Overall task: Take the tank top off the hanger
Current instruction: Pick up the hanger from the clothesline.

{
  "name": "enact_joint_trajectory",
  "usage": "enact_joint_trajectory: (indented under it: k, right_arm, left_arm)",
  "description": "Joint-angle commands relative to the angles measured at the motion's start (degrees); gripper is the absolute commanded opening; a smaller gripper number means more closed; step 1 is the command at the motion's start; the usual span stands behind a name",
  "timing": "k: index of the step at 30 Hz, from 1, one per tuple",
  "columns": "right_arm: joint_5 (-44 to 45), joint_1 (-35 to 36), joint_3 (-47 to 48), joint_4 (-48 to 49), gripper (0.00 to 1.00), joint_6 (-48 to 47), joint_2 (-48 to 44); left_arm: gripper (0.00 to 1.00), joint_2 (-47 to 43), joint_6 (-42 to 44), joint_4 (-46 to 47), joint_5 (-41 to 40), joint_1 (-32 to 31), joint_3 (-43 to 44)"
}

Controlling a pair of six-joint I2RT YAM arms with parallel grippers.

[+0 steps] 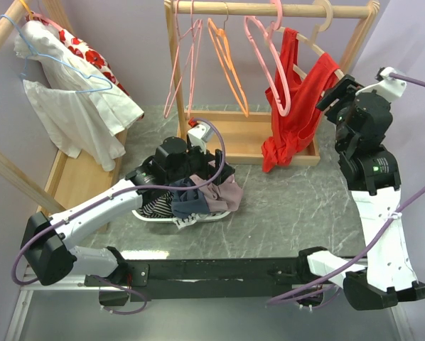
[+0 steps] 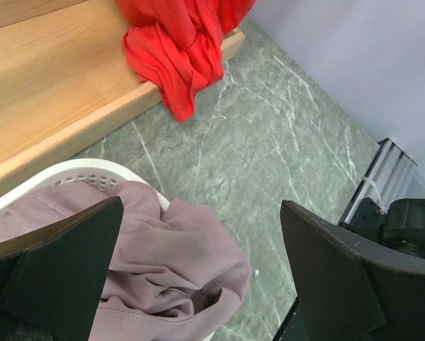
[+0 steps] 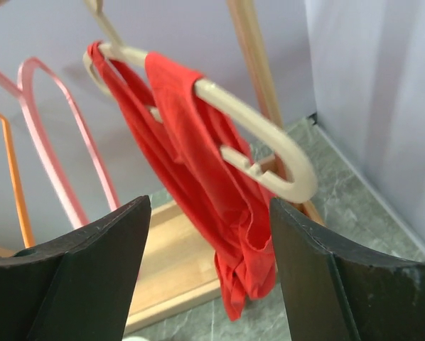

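A red tank top (image 1: 292, 106) hangs from a cream hanger (image 1: 325, 48) at the right end of the wooden rail, and its lower end rests on the rack's base. The right wrist view shows both straps over the hanger (image 3: 269, 135), with the tank top (image 3: 198, 163) bunched below it. My right gripper (image 1: 333, 96) is open, just right of the garment and level with it, and holds nothing (image 3: 209, 213). My left gripper (image 1: 219, 170) is open over a mauve garment (image 2: 170, 263) in the basket. The tank top's lower end (image 2: 177, 50) lies over the base's edge.
A white basket (image 1: 152, 217) of clothes sits at the table's centre. Pink hangers (image 1: 269, 64) and an orange hanger (image 1: 227, 64) hang bare on the rail. A white floral garment (image 1: 70, 99) hangs on the left rack. The wooden base (image 1: 227, 138) runs under the rail.
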Motion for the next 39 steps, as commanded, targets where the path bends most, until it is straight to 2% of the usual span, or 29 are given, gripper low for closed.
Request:
enact_joint_trajectory:
  k: [1,4,18,24,30,31,33,36,38,39]
  right_arm:
    - [-0.13,-2.32,2.85,0.79,0.75,-2.14,-0.19]
    - [-1.35,-5.31,3.81,-0.7,0.76,-1.97,0.95]
    - [-18.57,-14.72,7.16,-3.88,0.79,-3.73,9.75]
    - [-26.22,-15.24,6.89,-7.03,0.71,-7.33,10.36]
    - [-32.47,-15.25,3.3,-6.87,0.61,-11.02,6.68]
    - [-32.73,-15.33,3.03,-6.6,0.5,-11.46,6.41]
    - [-35.02,-15.33,2.67,-6.77,0.42,-12.43,5.97]
    - [-34.85,-15.24,1.97,-5.81,0.43,-12.17,5.88]
    - [-33.71,-15.24,1.79,-4.76,0.5,-11.9,5.97]
    - [-33.36,-15.24,1.79,-4.49,0.51,-11.73,6.4]
  left_arm:
    - [1.0,0.25,0.87,3.43,1.85,0.14,1.61]
    - [0.99,0.51,0.52,4.31,2.64,0.14,1.17]
    - [0.99,3.41,0.51,5.98,3.7,0.14,1.52]
    - [0.99,3.59,1.04,5.28,4.05,0.14,1.08]
    - [0.99,4.03,1.22,5.46,4.23,0.14,1.43]
    - [0.99,4.2,1.22,5.63,4.23,0.14,1.34]
    - [0.99,4.12,1.04,5.72,4.4,0.14,1.43]
    - [0.99,4.12,0.96,5.81,4.4,0.14,1.43]
    - [0.99,3.94,0.95,5.72,4.14,0.14,1.43]
    - [1.0,3.94,0.95,5.55,4.05,0.14,1.43]
